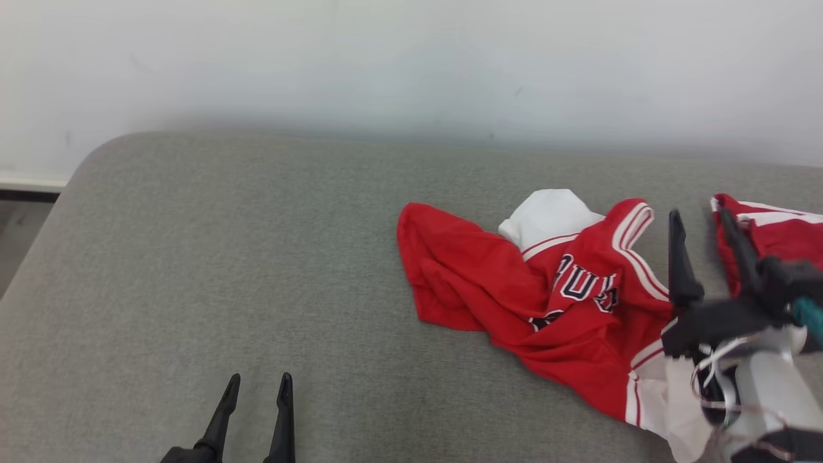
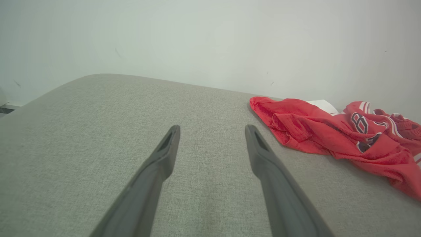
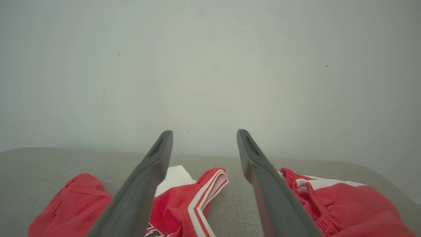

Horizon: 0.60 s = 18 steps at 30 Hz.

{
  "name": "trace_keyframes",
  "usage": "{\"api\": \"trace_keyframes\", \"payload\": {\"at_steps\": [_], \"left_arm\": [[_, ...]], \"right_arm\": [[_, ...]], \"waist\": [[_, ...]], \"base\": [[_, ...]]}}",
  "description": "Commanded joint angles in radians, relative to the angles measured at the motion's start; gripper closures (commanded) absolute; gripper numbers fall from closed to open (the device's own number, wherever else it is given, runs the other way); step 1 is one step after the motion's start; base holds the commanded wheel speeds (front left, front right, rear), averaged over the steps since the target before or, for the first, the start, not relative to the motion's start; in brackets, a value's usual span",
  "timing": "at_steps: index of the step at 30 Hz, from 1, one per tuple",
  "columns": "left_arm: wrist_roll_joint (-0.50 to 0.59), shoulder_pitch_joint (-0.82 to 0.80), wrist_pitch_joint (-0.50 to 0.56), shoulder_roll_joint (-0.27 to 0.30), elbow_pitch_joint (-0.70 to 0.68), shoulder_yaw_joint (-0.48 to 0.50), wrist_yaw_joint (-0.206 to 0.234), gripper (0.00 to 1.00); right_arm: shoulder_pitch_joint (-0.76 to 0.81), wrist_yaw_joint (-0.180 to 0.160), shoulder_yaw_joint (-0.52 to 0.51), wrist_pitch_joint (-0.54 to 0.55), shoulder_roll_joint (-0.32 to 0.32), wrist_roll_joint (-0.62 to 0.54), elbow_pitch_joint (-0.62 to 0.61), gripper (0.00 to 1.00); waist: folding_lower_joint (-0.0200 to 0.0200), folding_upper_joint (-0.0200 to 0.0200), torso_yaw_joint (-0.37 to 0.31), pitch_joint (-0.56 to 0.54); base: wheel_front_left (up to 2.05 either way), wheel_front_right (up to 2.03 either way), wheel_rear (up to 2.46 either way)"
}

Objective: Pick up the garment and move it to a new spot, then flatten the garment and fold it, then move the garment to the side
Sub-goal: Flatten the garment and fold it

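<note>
A red garment (image 1: 546,302) with white trim, dark lettering and a white lining lies crumpled on the right half of the grey cushioned surface (image 1: 225,257). It also appears as the garment (image 2: 329,131) at the right of the left wrist view and as the garment (image 3: 184,200) low in the right wrist view. My right gripper (image 1: 701,218) hovers open above the garment's right part, with nothing between its fingers (image 3: 148,177). Far to the left, near the front edge, my left gripper (image 1: 257,382) is open over bare cushion, apart from the cloth; in its wrist view the left gripper (image 2: 212,130) holds nothing.
A pale wall (image 1: 411,64) runs along the back of the cushion. The cushion's rounded left corner (image 1: 96,154) drops to a floor strip (image 1: 19,231). Wide bare fabric stretches left of the garment.
</note>
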Motion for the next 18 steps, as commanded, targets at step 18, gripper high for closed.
{"api": "trace_keyframes", "payload": {"at_steps": [18], "left_arm": [[0.048,-0.055,-0.003,0.001,0.018,0.011,-0.015,0.0]], "right_arm": [[0.526,0.001,0.013,-0.004,0.176,-0.017,-0.488,0.0]], "waist": [[0.0001,0.0,-0.117,-0.004]], "base": [[0.0,0.0,0.0]]}}
